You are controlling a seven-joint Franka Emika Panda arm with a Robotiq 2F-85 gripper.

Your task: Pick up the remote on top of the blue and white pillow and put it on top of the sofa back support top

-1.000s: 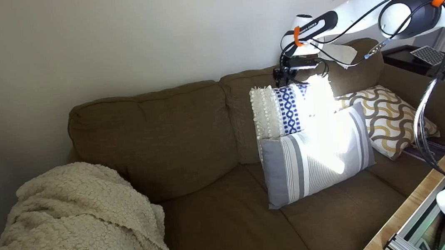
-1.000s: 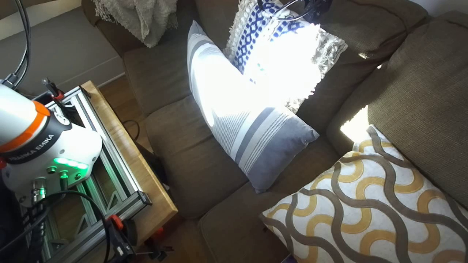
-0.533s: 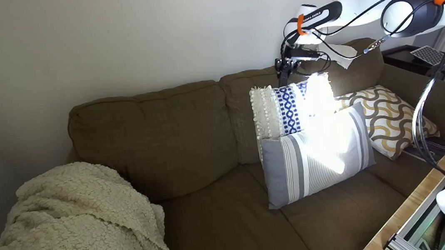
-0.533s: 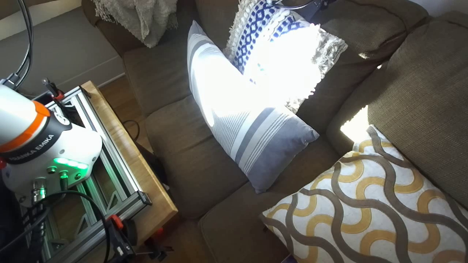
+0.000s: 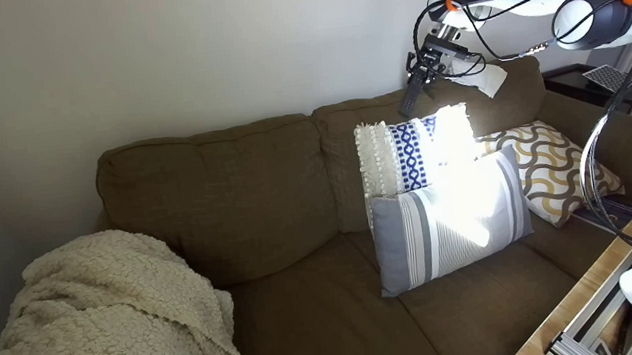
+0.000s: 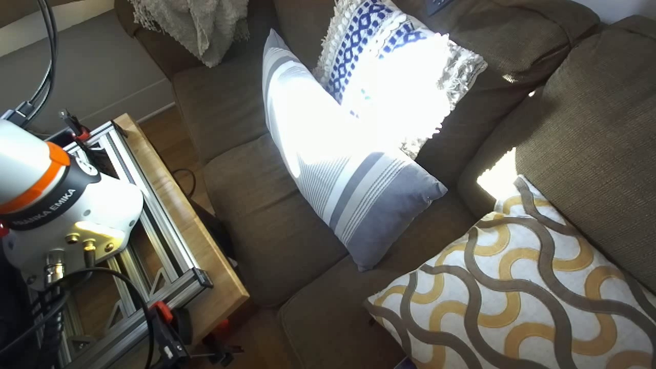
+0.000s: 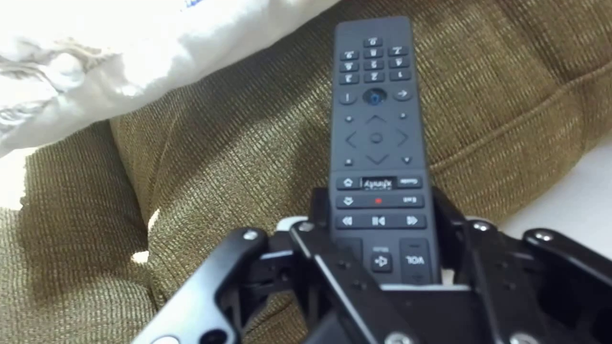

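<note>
The grey remote with rows of buttons is held in my gripper. The fingers press its two long sides near one end, and the other end sticks out. In an exterior view my gripper is above the sofa back, and the remote hangs tilted from it. The remote's end shows at the top edge in an exterior view. The blue and white pillow leans on the backrest, just below the remote and apart from it. The sofa back support top runs along the wall.
A grey striped pillow stands before the blue and white pillow. A curvy-patterned pillow is on the seat. A cream blanket lies at one end. A white cloth lies on the backrest. The wall is close behind.
My gripper has risen from the pillow's top edge, moved slightly right in an exterior view and tilted, with the remote in it. The base light has turned from green to yellowish.
</note>
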